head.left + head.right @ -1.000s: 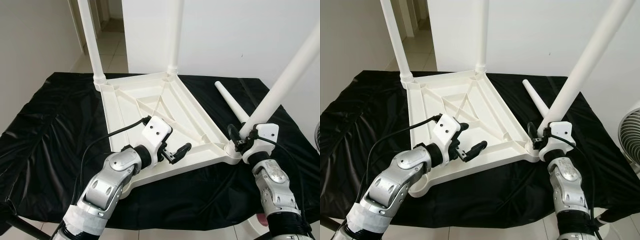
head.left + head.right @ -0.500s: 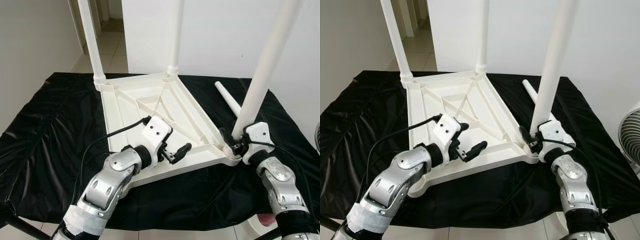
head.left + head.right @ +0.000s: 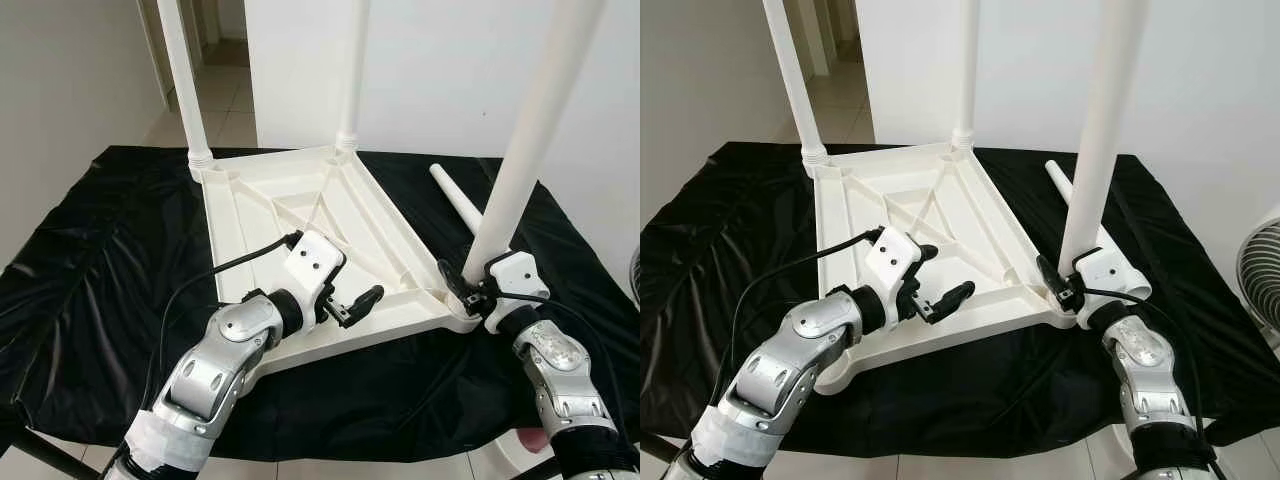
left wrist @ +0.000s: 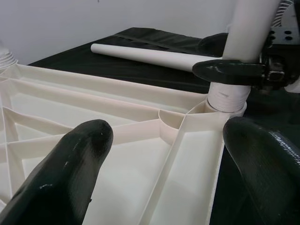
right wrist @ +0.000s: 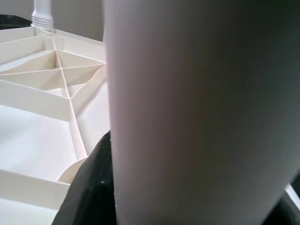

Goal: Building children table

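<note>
The white plastic table top (image 3: 262, 210) lies upside down on a black cloth. Two white legs (image 3: 184, 80) (image 3: 350, 70) stand in its far corners. A third leg (image 3: 525, 150) stands nearly upright at the near right corner socket (image 4: 227, 97), and my right gripper (image 3: 468, 287) is shut on its base. In the right wrist view this leg (image 5: 201, 112) is pressed against a black finger (image 5: 89, 187). My left gripper (image 3: 360, 306) hovers open over the near rim of the top, holding nothing; its fingers (image 4: 70, 164) frame part of the top's ribbed underside. A fourth leg (image 3: 460, 205) lies loose on the cloth.
The black cloth (image 3: 90, 260) covers the whole work table and drapes over its edges. A fan (image 3: 1260, 280) stands off the right side. A white wall is behind, with a doorway and tiled floor (image 3: 225, 100) at the far left.
The leg in my right gripper swung from a rightward tilt to nearly upright over the near right corner. The right wrist shifted slightly with it. The left arm stayed put.
</note>
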